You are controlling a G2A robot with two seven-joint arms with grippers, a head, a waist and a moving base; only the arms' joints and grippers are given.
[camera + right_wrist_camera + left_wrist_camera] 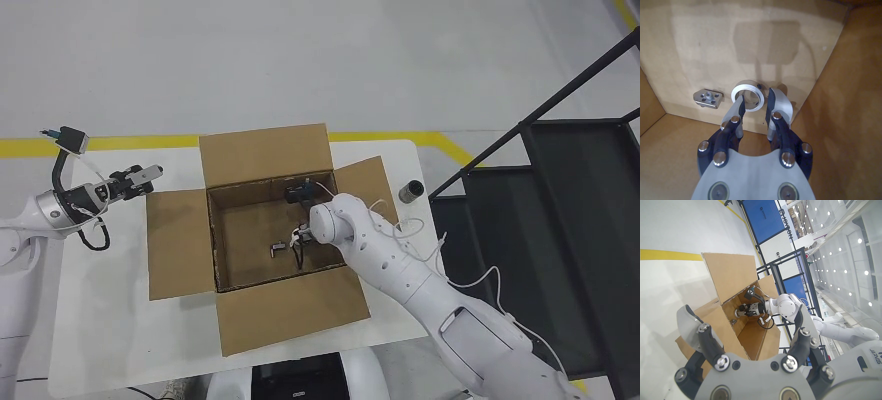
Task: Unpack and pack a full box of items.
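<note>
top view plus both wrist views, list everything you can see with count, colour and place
brown cardboard box: one, brown, open with flaps spread, on the table
white table: one, white, under the box
silver metal ring: one, silver, inside the box
small silver metal plate with holes: one, silver, inside the box beside the ring, not touching it
small dark cylinder: one, dark, on the table beside the box's right flap
black metal steps: one set, black, on the floor right of the table
yellow floor line: one, yellow, beyond the table
right gripper: one, black and silver, open inside the box, one finger in the ring's hole, the other outside
left gripper: one, black and silver, open, by the box's left flap
</note>
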